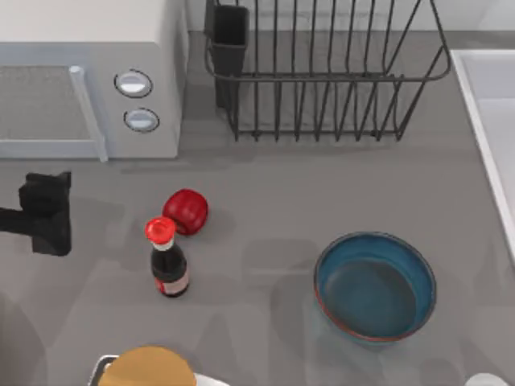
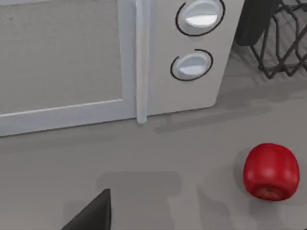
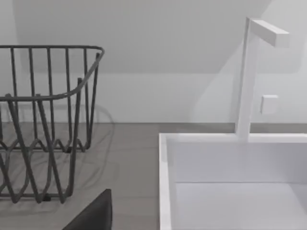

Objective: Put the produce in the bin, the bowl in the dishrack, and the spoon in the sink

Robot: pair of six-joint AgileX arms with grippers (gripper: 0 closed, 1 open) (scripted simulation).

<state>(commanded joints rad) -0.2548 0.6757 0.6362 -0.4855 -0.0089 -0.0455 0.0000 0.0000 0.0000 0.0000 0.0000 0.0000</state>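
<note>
Top view: dishrack [image 1: 322, 76] far centre, sink [image 1: 491, 137] far right, bowl [image 1: 375, 286] near right, produce [image 1: 186, 211] left of centre beside a sauce bottle [image 1: 167, 259]. My left gripper [image 1: 47, 213] hovers far left; I cannot tell its opening.

Even bright light; soft faint shadows; no glare.

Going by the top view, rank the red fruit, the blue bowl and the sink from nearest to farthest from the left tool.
1. Red fruit, just right of the left tool.
2. Blue bowl, table's right half.
3. Sink, far right edge.
</note>
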